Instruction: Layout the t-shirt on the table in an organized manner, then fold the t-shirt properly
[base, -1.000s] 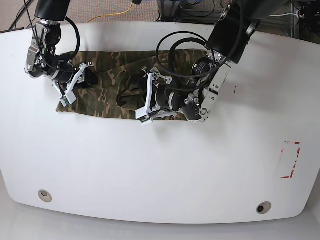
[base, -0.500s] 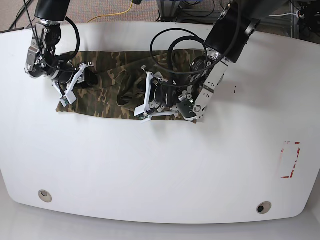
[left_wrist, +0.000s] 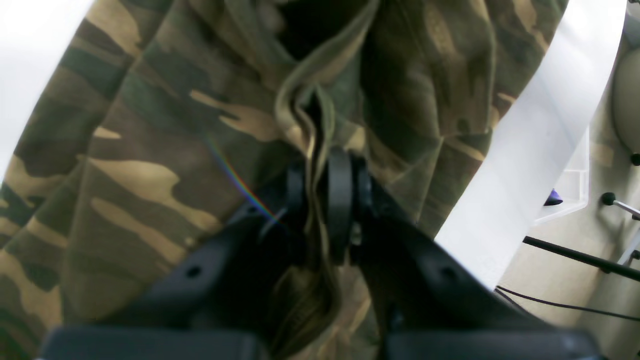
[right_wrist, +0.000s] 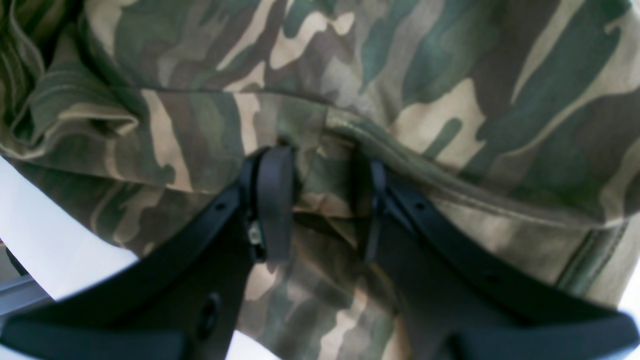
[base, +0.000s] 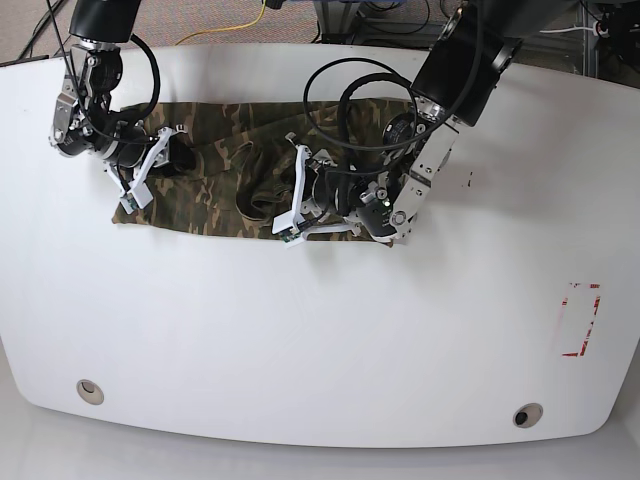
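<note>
T-shirt is 1 soft, light camouflage piece, lying bunched along the far side of the white tabletop. It will sag and wrinkle, so seams, hem or collar band seem the best holds. Of 2 grippers, the left gripper is clamped on a tan fold, and the right gripper pinches cloth near a seam.

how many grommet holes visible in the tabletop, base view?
2: one round grommet hole near the front-left corner of the white glossy table, another near the front-right. The arms or shirt may hide others.
</note>
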